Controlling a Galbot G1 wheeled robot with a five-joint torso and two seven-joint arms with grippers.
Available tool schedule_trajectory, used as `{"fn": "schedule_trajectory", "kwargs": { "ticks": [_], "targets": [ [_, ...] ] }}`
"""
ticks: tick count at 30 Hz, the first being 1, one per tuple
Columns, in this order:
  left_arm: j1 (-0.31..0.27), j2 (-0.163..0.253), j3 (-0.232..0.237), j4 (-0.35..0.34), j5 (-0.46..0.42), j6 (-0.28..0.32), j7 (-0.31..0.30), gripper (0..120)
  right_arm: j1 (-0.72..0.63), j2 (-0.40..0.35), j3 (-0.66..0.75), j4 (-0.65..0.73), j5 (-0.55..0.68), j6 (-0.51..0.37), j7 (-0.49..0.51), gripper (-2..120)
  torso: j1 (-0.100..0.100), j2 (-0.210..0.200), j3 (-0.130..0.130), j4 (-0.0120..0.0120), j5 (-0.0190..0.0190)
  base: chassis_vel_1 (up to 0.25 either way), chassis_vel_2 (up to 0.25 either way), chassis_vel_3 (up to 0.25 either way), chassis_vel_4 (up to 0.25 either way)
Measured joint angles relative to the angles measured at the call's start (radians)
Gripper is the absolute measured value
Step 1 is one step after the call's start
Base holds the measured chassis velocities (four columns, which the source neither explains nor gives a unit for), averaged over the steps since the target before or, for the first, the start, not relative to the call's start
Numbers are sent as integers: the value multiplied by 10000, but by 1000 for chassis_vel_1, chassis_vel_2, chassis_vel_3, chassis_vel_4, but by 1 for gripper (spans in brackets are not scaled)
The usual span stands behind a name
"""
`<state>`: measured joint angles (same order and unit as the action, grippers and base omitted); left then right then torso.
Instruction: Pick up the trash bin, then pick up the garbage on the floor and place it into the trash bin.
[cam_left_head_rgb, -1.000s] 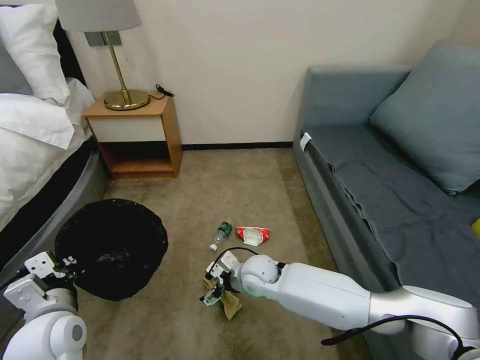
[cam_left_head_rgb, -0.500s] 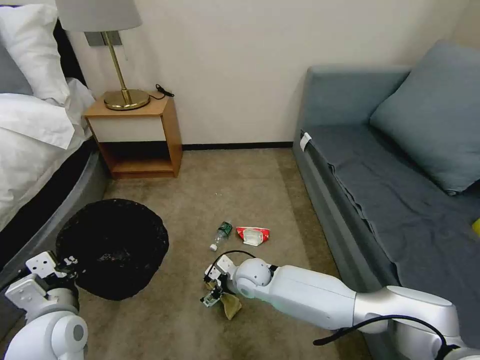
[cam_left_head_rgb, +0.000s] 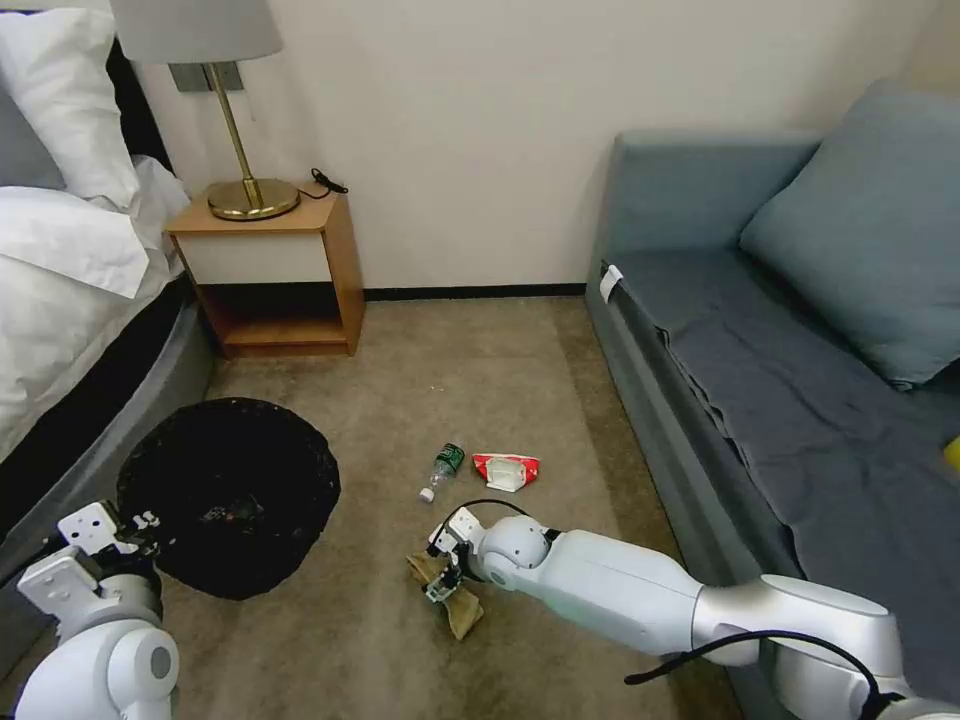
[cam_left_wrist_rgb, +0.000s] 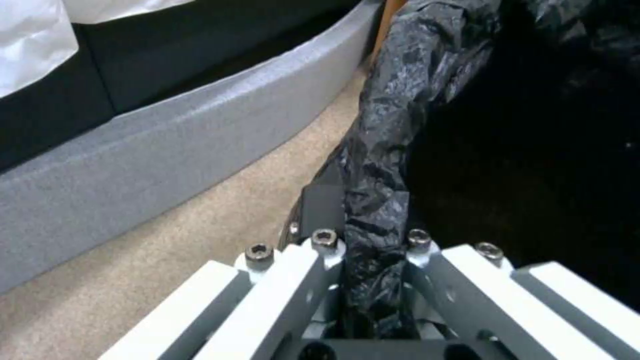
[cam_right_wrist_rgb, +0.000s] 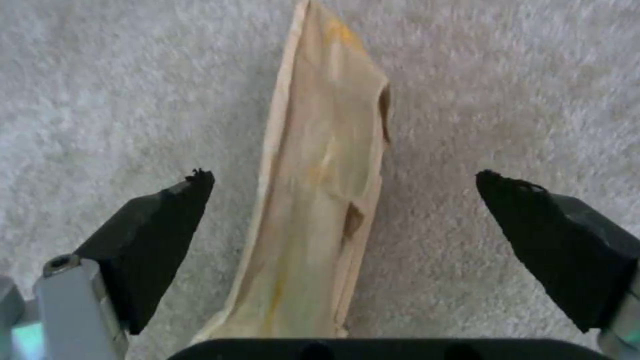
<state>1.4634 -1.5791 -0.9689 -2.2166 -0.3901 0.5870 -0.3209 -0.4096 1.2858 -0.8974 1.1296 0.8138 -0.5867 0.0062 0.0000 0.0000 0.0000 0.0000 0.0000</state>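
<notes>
Litter lay on the carpet (cam_left_head_rgb: 500, 360) between bed (cam_left_head_rgb: 70, 300) and sofa (cam_left_head_rgb: 760, 330).
The trash bin (cam_left_head_rgb: 228, 495) sat left; bottle (cam_left_head_rgb: 441, 471) and packet (cam_left_head_rgb: 506, 469) lay behind the wrapper (cam_left_head_rgb: 452, 598).

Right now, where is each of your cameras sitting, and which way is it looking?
Head view: on my head, facing forward and down at the carpet; both arms show, the trash bin on the left.
Left wrist view: on my left wrist, facing the bin's black bag rim, pinched by the left end effector.
Right wrist view: on my right wrist, facing down; the open right end effector straddles the tan wrapper.
Shared: head view shows that wrapper too.
</notes>
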Motion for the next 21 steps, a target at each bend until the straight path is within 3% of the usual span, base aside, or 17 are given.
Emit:
{"fn": "schedule_trajectory", "kwargs": {
  "ticks": [21],
  "targets": [
    [70, 25, 12, 55, 24, -44, 22, 2, -268, 197, 292, -625, -514, 330, -116, 100, 0, 1, -1, 0, 1, 0, 0, 0, 0]
  ]
}}
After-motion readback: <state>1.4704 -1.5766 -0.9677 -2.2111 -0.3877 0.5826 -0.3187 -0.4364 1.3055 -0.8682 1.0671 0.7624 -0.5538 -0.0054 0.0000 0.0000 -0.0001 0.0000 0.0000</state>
